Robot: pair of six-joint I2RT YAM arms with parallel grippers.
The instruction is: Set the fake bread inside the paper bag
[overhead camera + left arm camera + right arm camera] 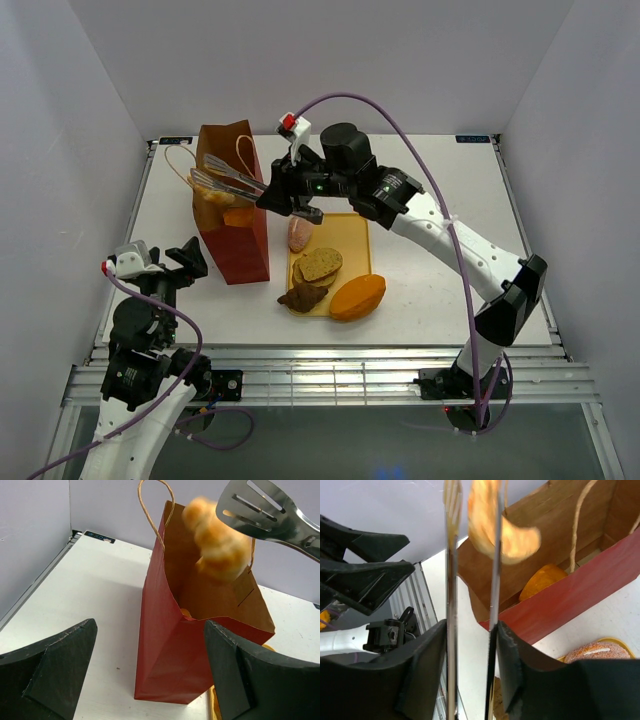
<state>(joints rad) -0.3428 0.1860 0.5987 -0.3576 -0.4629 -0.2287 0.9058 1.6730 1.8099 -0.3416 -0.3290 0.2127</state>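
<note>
Right now the right jaws are clamped on the two arms of the tongs (451,580). A golden bun (220,545), blurred, is at the tong tips, straight ahead of those jaws and just above the open mouth of the paper bag (165,645). The left jaws stand wide apart and empty, facing the bag's side. An orange piece (542,582) lies inside. I'd say the bun is already falling in.
</note>
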